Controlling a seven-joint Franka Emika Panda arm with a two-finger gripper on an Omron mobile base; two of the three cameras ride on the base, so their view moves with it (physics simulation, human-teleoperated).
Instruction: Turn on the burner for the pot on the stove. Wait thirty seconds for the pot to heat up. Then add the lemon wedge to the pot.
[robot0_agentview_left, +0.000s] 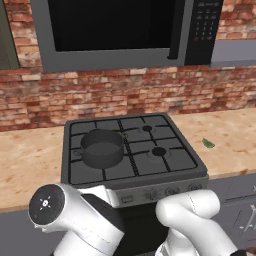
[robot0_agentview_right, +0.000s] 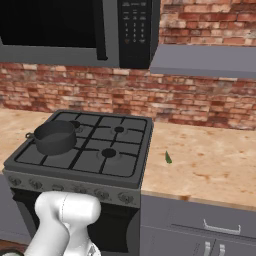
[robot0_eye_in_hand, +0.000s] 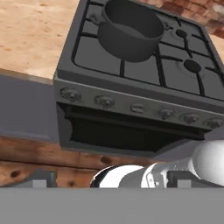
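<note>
The dark grey pot (robot0_agentview_left: 102, 147) (robot0_agentview_right: 55, 136) (robot0_eye_in_hand: 130, 30) stands upright on the stove's (robot0_agentview_left: 176, 161) (robot0_agentview_right: 131, 165) (robot0_eye_in_hand: 87, 54) left front burner. A row of round knobs (robot0_eye_in_hand: 105, 101) runs along the stove's front panel. On the counter to the right of the stove lies the small green lemon wedge (robot0_agentview_left: 208, 143) (robot0_agentview_right: 168, 158). My gripper (robot0_eye_in_hand: 113, 181) hangs low in front of the oven door, below the knob panel and apart from it. It is open, its fingertips (robot0_eye_in_hand: 41, 179) spread wide with nothing between them.
A dark microwave (robot0_agentview_left: 125, 30) (robot0_agentview_right: 75, 25) hangs over the stove against the brick wall. Beige counter (robot0_agentview_left: 30, 160) (robot0_agentview_right: 210, 165) lies on both sides of the stove. Grey cabinet drawers (robot0_agentview_right: 215, 225) sit below the right counter. My white arm (robot0_agentview_left: 195, 215) rises in front of the stove.
</note>
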